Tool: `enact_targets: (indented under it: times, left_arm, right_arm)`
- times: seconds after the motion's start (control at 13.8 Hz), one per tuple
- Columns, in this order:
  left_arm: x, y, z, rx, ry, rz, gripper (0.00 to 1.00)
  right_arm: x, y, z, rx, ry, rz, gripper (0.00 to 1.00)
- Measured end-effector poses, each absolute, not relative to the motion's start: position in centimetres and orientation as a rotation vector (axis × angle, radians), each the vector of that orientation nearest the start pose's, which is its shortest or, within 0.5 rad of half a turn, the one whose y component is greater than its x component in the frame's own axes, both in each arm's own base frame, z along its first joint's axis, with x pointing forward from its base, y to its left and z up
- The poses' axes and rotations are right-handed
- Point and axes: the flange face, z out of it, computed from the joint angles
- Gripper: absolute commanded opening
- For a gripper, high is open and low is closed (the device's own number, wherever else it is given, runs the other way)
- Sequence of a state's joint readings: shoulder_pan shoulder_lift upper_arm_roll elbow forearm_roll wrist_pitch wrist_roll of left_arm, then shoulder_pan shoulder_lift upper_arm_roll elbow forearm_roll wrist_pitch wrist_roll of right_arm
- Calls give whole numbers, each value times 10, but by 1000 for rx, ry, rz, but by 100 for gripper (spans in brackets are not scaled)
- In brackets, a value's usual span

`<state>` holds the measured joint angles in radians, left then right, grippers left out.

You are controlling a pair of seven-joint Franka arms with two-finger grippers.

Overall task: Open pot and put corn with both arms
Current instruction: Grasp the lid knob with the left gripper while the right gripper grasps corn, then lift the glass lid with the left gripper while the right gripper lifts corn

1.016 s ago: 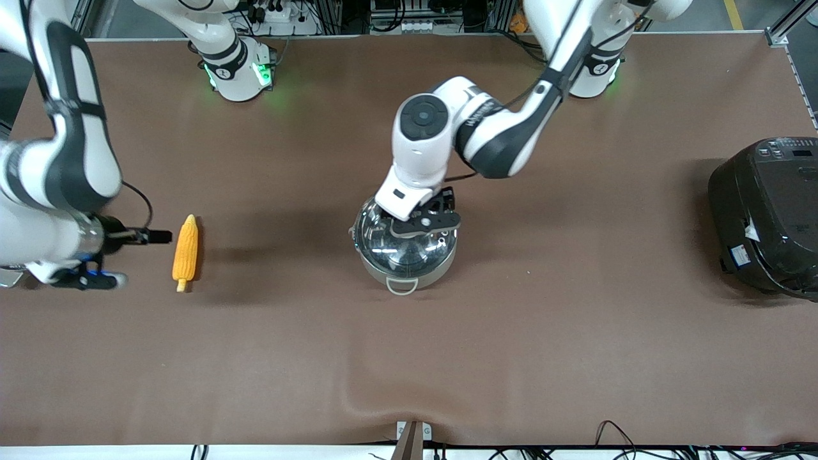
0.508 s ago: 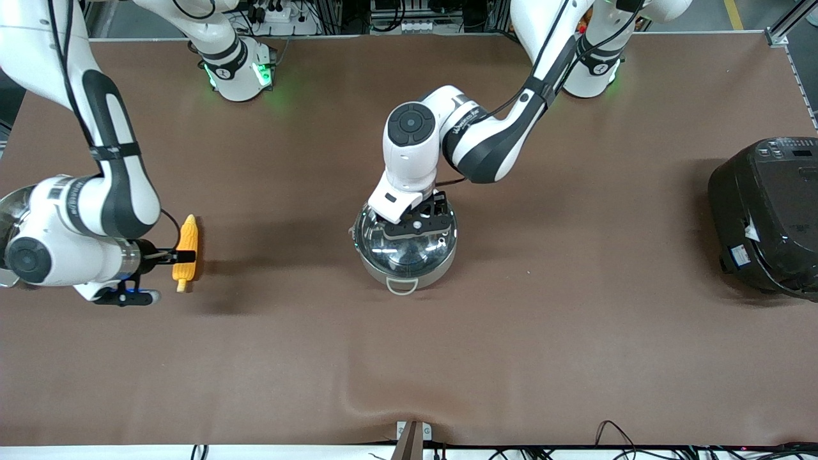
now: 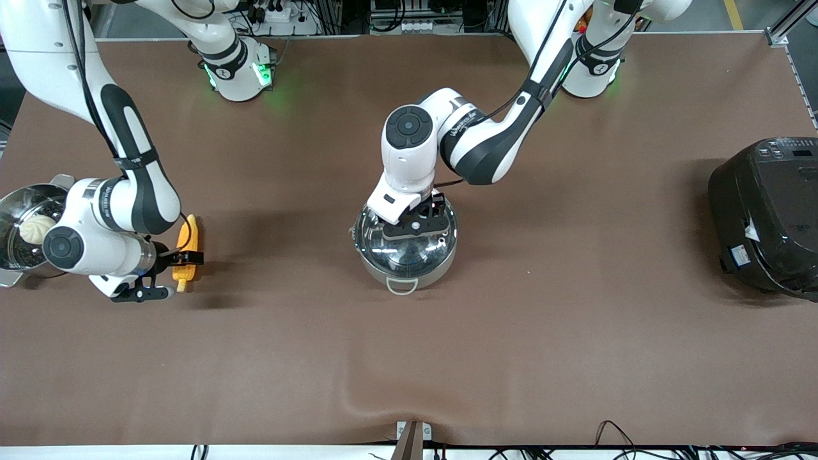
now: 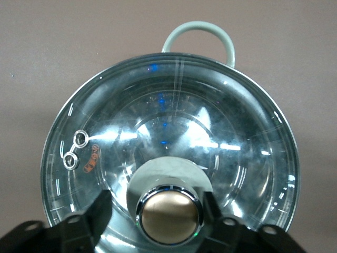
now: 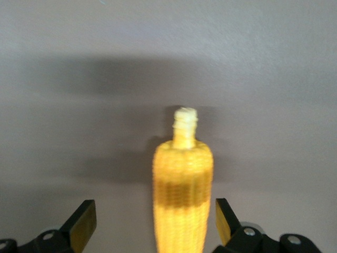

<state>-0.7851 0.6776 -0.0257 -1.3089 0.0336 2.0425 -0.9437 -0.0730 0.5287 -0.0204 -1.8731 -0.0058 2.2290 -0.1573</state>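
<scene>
The shiny steel pot [image 3: 406, 259] stands mid-table under its glass lid [image 4: 174, 132]. My left gripper [image 3: 416, 225] is down on the lid. In the left wrist view the left gripper [image 4: 156, 211] is open and its jaws straddle the copper knob [image 4: 168, 216]: one finger is at the knob's rim, the other a little way off. The yellow-orange corn [image 3: 187, 237] lies toward the right arm's end, stem toward the front camera. My right gripper [image 3: 185, 258] is low over it. In the right wrist view the right gripper [image 5: 154, 216] is open, with the corn [image 5: 182, 200] between its fingers, untouched.
A second steel pot [image 3: 13, 204] holding a white bun sits at the right arm's end of the table, close to the right arm's wrist. A big black cooker [image 3: 767, 211] stands at the left arm's end. The brown cloth has a ridge near the front edge.
The right arm swung in and came over the corn, its open fingers now on both sides of the cob. The left gripper settled lower over the knob and its jaws narrowed.
</scene>
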Motion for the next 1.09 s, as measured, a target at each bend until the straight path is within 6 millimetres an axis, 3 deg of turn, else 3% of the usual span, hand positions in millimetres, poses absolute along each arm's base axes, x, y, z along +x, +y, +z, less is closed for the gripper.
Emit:
enact_targets:
  times: [0.07, 0.29, 0.36, 0.51, 0.58, 0.65, 1.09]
  left_arm:
    - [515, -533, 346, -3169, -197, -75, 50]
    - [513, -538, 350, -3185, -188, -89, 16]
    - [513, -538, 350, -3184, -188, -90, 9]
    - [513, -538, 350, -3184, -188, -90, 0]
    - [513, -538, 350, -3184, -188, -90, 0]
    - [513, -538, 350, -3185, -188, -90, 0]
    - [514, -538, 356, -3183, -189, -89, 0]
  right_arm:
    - [609, -63, 208, -3118, -108, 282, 100]
    - [597, -72, 191, -3110, -88, 318, 100]
    - [595, -75, 187, -3108, -86, 324, 97]
    - [593, -83, 179, -3102, -92, 337, 27]
    - [592, -85, 176, -3100, -95, 343, 5]
    - [592, -85, 175, -3099, -100, 344, 0]
    - [592, -84, 176, -3098, -108, 342, 0]
